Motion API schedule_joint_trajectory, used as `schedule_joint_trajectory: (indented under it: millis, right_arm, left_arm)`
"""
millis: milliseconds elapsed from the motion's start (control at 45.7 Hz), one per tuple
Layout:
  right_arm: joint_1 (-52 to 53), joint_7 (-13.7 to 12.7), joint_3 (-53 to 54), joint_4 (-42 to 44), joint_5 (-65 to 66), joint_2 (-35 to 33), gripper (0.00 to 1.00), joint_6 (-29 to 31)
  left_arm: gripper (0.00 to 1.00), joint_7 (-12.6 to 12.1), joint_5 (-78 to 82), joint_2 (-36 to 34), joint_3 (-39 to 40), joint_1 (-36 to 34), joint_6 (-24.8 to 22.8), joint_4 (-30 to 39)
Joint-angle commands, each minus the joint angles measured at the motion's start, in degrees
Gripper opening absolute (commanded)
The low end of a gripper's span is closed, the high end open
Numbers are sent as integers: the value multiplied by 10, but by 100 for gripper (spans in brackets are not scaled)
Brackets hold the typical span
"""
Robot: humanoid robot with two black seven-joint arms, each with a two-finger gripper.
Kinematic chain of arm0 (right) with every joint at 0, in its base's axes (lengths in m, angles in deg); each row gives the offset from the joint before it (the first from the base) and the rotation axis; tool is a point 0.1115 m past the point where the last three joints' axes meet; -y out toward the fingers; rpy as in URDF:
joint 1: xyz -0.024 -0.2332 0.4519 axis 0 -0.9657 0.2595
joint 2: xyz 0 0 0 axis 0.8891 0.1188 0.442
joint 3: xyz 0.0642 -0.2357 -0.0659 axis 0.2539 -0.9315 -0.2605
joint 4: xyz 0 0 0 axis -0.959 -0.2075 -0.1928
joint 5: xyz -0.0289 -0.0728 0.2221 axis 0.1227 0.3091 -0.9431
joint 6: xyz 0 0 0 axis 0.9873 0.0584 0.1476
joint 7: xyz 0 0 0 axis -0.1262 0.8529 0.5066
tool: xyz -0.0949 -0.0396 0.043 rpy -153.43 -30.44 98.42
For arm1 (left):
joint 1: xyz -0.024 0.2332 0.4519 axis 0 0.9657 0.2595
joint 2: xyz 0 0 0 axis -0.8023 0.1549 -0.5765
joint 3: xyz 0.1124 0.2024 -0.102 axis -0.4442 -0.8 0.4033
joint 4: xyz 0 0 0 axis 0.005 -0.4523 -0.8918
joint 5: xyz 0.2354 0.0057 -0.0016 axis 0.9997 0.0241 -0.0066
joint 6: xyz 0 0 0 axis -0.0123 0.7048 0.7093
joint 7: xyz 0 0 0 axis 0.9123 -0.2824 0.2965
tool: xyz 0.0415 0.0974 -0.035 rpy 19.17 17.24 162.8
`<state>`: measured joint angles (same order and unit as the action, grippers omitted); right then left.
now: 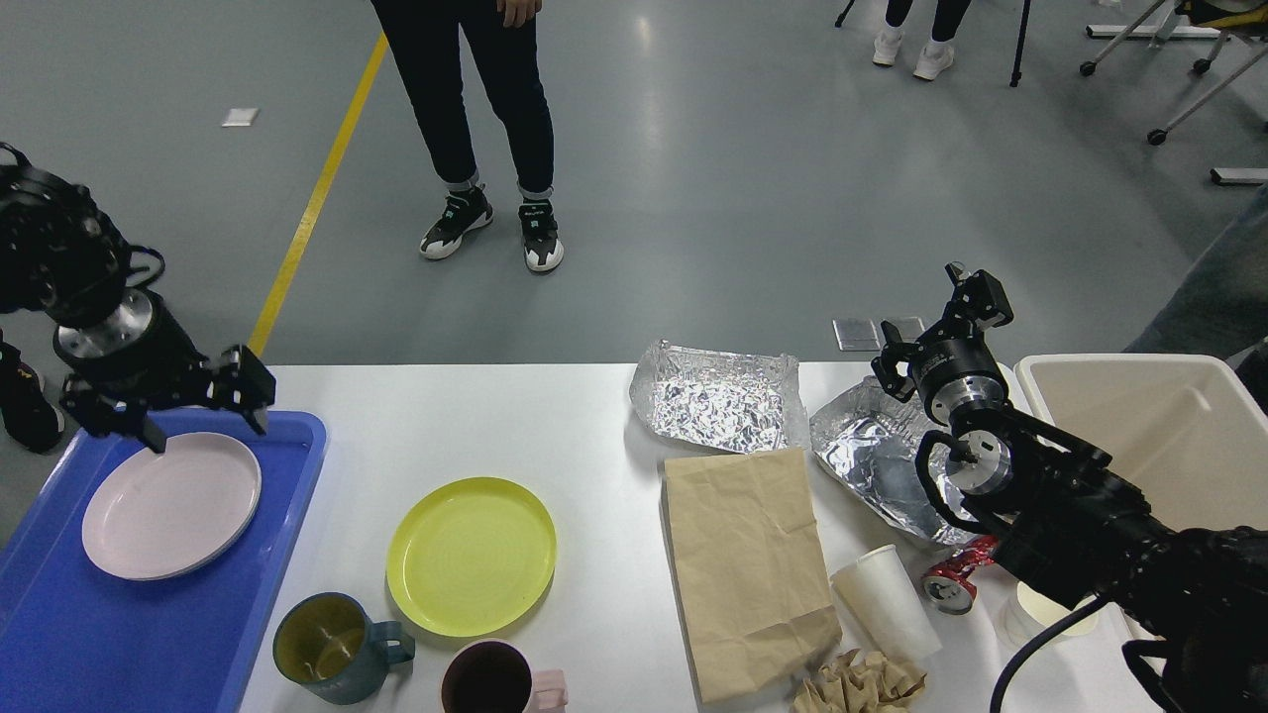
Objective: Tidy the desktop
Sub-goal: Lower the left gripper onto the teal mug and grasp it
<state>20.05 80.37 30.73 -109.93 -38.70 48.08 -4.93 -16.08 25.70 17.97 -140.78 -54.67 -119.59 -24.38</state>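
The white desktop (475,416) holds a yellow plate (472,555), a blue-green mug (332,649), a pink mug (500,683), a brown paper bag (748,564), two foil sheets (718,396) (872,456), a tipped white paper cup (885,602), a crushed red can (953,579) and crumpled brown paper (860,685). My left gripper (203,416) is open and empty, just above the far edge of the blue tray (149,634), by the pink plate (170,503). My right gripper (939,327) is open and empty, above the right foil sheet.
A beige bin (1218,386) stands at the table's right end, behind my right arm. A pale round lid or cup (1030,619) sits partly under that arm. A person (485,129) stands on the floor beyond the table's far edge.
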Motion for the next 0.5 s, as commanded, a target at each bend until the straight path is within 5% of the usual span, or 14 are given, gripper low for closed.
schedule_joint_trajectory:
  millis: [0,263,482]
  right_arm:
    - [0,0,-1,0,0,0,100,0]
    - [0,0,0,0,0,0,100,0]
    - [0,0,0,0,0,0,100,0]
  left_arm:
    - [96,-1,5,11,-12,0,0,72]
    - [96,-57,21,26,-3,-4,0,118]
    - [96,-58,20,66,8,2,0,152]
